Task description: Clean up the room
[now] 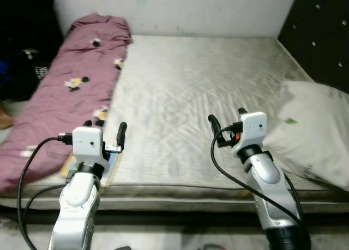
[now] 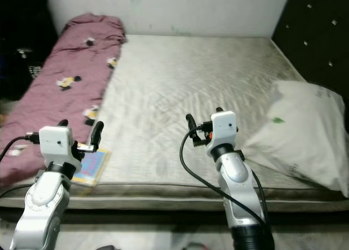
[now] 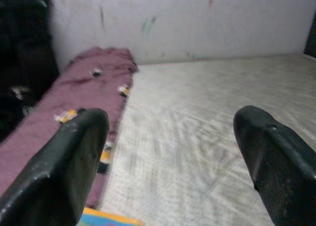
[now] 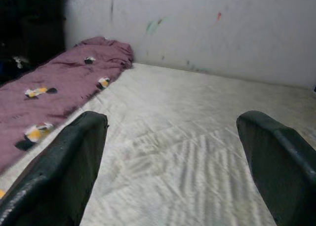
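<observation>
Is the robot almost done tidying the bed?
Not really. Nothing looks tidied yet. Both grippers, left and right, are open, holding nothing, raised over the near edge of the mattress. Still to sort: the maroon blanket bunched along the left side, a colourful book at the near left corner, and the pillow lying askew on the right.

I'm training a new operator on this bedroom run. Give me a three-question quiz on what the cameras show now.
1. True or false: both grippers are open and hold nothing.
2. Which lies on the robot's left side of the mattress: A) pillow, B) blanket, C) towel?
3. What flat, colourful thing lies at the mattress's near edge by the left gripper?

Key:
1. True; the left gripper and right gripper hover over the mattress with fingers apart.
2. B, the maroon blanket; the pillow is on the right.
3. A book.
</observation>
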Tool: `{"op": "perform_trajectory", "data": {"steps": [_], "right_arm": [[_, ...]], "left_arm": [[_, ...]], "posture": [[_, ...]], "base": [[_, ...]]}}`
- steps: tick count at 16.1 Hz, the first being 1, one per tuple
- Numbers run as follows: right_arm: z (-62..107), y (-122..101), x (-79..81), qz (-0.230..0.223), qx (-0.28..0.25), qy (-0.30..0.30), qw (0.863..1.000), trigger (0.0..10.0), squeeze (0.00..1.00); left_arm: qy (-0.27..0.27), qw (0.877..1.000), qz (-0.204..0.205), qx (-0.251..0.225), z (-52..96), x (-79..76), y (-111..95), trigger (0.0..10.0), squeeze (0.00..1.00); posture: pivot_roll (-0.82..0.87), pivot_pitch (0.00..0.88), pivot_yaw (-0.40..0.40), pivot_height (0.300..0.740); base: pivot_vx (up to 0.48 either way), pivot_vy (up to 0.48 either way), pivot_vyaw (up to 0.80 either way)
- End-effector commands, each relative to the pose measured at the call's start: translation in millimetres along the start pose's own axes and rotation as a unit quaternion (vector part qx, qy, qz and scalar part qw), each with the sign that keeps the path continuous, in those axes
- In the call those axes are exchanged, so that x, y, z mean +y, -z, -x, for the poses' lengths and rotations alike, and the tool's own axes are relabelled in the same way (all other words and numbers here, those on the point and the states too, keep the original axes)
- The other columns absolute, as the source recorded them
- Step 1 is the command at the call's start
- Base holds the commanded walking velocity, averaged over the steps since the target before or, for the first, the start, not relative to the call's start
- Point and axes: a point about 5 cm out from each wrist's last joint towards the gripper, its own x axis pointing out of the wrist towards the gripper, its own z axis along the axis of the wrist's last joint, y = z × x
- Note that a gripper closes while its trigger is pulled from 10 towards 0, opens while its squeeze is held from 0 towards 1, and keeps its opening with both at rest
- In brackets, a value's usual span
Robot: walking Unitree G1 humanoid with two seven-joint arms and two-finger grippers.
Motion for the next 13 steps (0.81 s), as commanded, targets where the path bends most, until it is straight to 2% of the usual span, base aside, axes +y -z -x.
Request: {"op": "perform_trajectory", "data": {"steps": [1,11,13], "right_arm": [[-1.6,-4.1,-2.8,0.003,-0.008,0.003,1.0,10.0,0.0],[-2.6,-4.6,-3.3,0.004,-0.01,0.004,1.0,10.0,0.0],[-3.0,-4.7,-4.1,0.003,-0.01,0.006,1.0,10.0,0.0]], "left_arm": [[0.009,1.0,0.004,-0.01,-1.2,-1.1,-3.8,10.0,0.0],[0.034,0.999,0.014,-0.028,-0.7,-4.1,-7.4,10.0,0.0],[0.037,0.999,0.016,-0.029,-1.1,-4.6,-7.8,10.0,0.0]], "posture": [[-0.06,0.0,0.006,0.74],[-0.06,0.0,0.005,0.74],[-0.06,0.0,0.004,0.74]], "base": [[0.0,0.0,0.0],[0.0,0.0,0.04],[0.268,0.0,0.0]]}}
